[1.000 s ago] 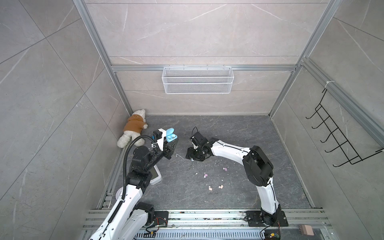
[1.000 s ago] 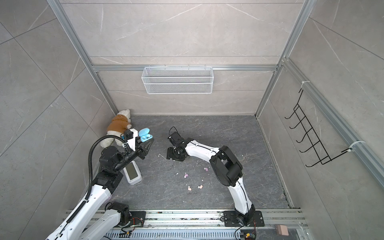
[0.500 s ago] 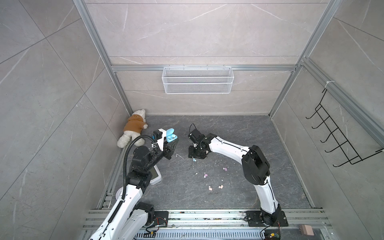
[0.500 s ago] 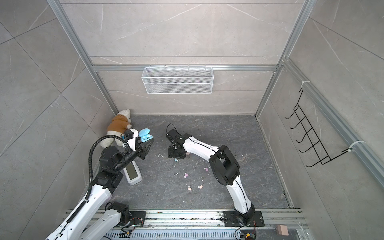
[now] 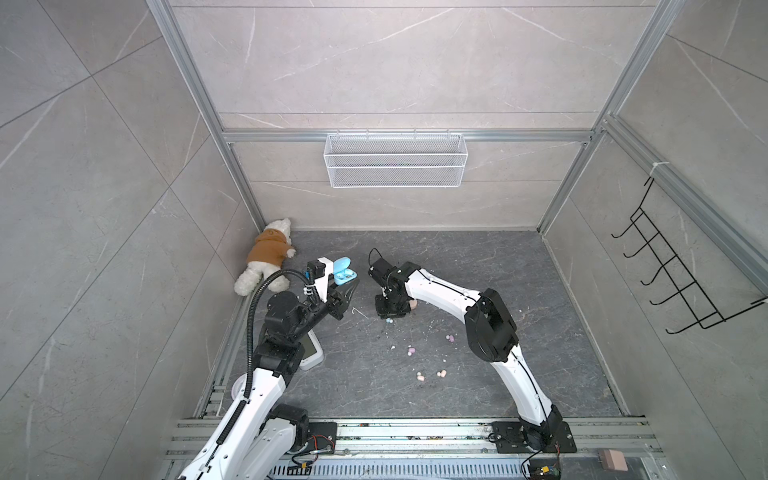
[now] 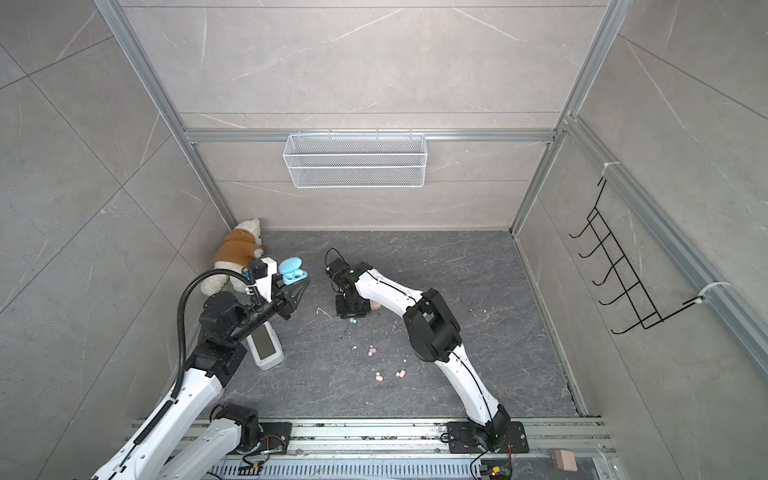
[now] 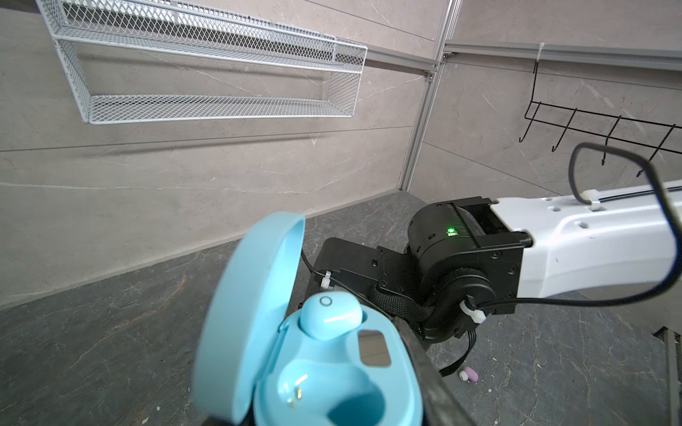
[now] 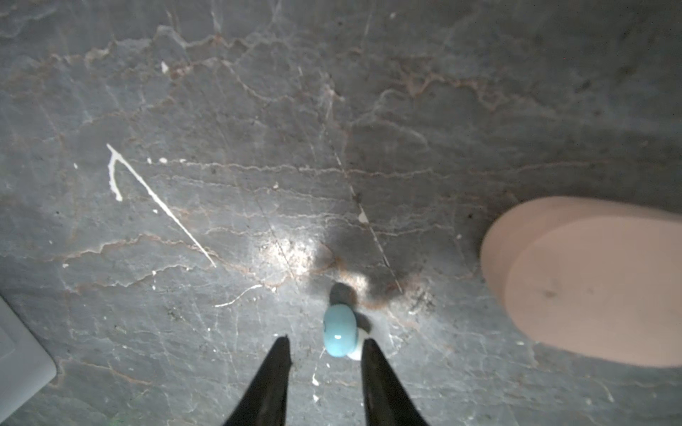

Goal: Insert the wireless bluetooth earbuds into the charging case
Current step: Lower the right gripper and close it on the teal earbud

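Note:
My left gripper (image 5: 342, 286) is shut on the light blue charging case (image 5: 344, 272) (image 7: 332, 369), held raised with its lid open. One blue earbud (image 7: 330, 319) sits in a socket; the other socket is empty. My right gripper (image 8: 326, 341) points down at the floor, open. A second light blue earbud (image 8: 340, 332) (image 5: 389, 321) lies just past its tips, against one finger (image 8: 372, 365) and not clamped. Lilac earbuds (image 5: 449, 338) (image 5: 410, 351) and peach earbuds (image 5: 421, 377) (image 5: 441, 373) lie on the floor nearer the front.
A peach oval case (image 8: 590, 284) (image 5: 412, 306) lies close beside the right gripper. A white device with a screen (image 5: 309, 353) sits under the left arm. A plush bear (image 5: 268, 259) lies in the back left corner. A wire basket (image 5: 395, 160) and a hook rack (image 5: 681, 274) hang on the walls.
The right gripper has shifted a little toward the back and come down over the blue earbud, and its jaws have narrowed. The left arm with the case has stayed put.

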Robot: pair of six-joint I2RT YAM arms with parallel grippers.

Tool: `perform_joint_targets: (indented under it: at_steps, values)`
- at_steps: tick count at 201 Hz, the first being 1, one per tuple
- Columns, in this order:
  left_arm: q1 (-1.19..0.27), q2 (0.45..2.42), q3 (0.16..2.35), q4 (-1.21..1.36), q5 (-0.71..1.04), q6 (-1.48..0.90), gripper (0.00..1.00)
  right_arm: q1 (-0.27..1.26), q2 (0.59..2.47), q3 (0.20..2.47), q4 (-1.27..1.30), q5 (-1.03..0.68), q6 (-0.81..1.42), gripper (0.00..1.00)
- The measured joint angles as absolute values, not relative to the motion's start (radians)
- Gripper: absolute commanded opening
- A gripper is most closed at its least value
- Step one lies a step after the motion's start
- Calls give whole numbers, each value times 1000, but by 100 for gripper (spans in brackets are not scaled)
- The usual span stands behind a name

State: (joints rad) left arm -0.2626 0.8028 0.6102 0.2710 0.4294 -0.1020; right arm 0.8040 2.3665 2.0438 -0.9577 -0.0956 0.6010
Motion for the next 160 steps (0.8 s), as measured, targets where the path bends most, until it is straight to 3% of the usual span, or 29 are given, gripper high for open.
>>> perform_joint_targets:
  at_steps: [95,160]
  values:
    - [-263,802,610,277,430,-102,15,804,2411,2085,-985,-78,570,32]
    - [-263,797,610,275,429,-102,15,804,2417,2097,-995,-75,564,22]
